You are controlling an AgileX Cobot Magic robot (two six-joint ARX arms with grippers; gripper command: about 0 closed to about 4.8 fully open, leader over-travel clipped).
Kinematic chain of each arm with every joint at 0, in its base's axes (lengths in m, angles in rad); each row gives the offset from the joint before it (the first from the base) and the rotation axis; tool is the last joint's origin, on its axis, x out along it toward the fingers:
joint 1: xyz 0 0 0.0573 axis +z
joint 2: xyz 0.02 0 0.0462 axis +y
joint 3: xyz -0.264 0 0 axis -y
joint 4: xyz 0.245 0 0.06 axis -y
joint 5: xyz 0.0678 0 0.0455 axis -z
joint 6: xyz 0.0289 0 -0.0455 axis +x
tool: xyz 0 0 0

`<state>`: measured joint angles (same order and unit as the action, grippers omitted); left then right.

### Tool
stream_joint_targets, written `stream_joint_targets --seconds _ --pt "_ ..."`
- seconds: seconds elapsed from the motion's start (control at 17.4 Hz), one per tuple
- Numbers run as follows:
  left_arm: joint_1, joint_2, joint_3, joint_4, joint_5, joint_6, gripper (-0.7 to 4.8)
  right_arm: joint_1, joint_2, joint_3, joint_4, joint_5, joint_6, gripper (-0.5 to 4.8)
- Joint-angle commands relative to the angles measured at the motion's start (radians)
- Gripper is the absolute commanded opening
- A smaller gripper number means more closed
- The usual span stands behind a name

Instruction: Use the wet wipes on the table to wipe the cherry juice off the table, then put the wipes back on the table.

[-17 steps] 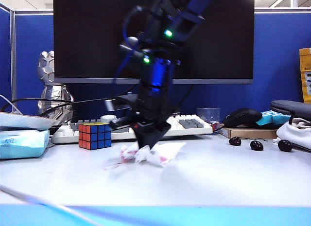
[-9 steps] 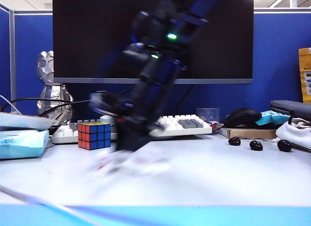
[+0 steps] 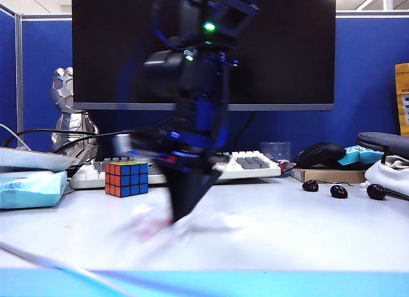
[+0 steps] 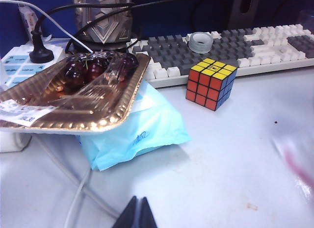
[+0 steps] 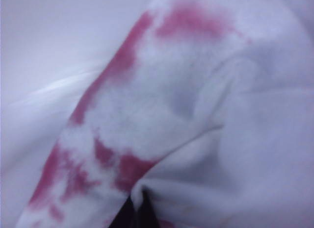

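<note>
A white wet wipe (image 5: 196,90), stained with pink cherry juice (image 5: 125,169), fills the right wrist view. My right gripper (image 5: 140,197) is shut on a fold of it. In the exterior view that gripper (image 3: 182,215) points down at the middle of the table (image 3: 307,236), and the wipe (image 3: 211,223) lies motion-blurred under and beside it, with pink blur on its left. The wipe also shows as a blurred white-pink patch (image 4: 297,157) in the left wrist view. My left gripper (image 4: 139,200) hovers shut and empty over the table's left part (image 4: 221,164), where a tiny dark speck (image 4: 275,122) marks the top.
A Rubik's cube (image 3: 126,177) and a keyboard (image 3: 249,163) stand behind the wipe. A blue tissue pack (image 4: 147,130) under a foil tray of cherries (image 4: 73,95) sits at the left. Three dark cherries (image 3: 339,191) and a mouse (image 3: 319,153) lie at the right. A pale cable (image 4: 73,203) crosses the front left.
My right gripper swept the wipe left, then back and nearer the table's front edge, dragging it over the top. The left arm has kept still.
</note>
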<state>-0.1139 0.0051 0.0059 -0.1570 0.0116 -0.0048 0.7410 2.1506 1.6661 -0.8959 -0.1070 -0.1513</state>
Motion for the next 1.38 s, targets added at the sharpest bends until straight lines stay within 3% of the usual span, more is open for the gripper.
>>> stream_joint_targets --seconds 0.06,0.12,0.23,0.4,0.52,0.69,0.92,1.15,1.27,1.38 --pt "0.002 -0.003 -0.001 -0.011 0.004 -0.004 -0.02 -0.059 0.033 -0.017 0.287 0.189 0.032 -0.01" --pt "0.002 -0.003 -0.001 -0.011 0.004 -0.003 -0.02 -0.066 0.032 -0.016 0.366 0.166 0.035 -0.01" --pt "0.002 -0.003 -0.001 -0.011 0.004 -0.004 -0.02 -0.065 0.032 -0.009 0.444 0.014 0.047 -0.01" --pt "0.002 -0.003 -0.001 -0.011 0.004 -0.003 -0.02 -0.039 0.032 0.0 0.32 -0.212 0.046 -0.01" --pt "0.002 -0.003 -0.001 -0.011 0.004 -0.003 -0.02 -0.014 0.033 0.0 0.14 -0.27 0.024 -0.01" --pt "0.002 -0.003 -0.001 -0.01 0.004 -0.004 -0.02 -0.003 0.033 0.0 -0.081 -0.207 0.01 -0.01" --pt "0.002 -0.003 -0.001 -0.011 0.004 -0.003 -0.02 -0.025 0.033 0.0 -0.171 0.14 0.027 -0.01" --pt "0.002 -0.003 -0.001 -0.011 0.004 -0.003 -0.02 -0.114 0.033 0.0 -0.291 0.351 0.163 -0.01" --pt "0.002 -0.003 -0.001 -0.011 0.004 -0.004 -0.02 -0.169 0.033 0.0 -0.358 0.338 0.187 -0.01" --pt "0.002 -0.003 -0.001 -0.011 0.004 -0.003 -0.02 -0.184 0.032 0.0 -0.371 0.227 0.176 -0.01"
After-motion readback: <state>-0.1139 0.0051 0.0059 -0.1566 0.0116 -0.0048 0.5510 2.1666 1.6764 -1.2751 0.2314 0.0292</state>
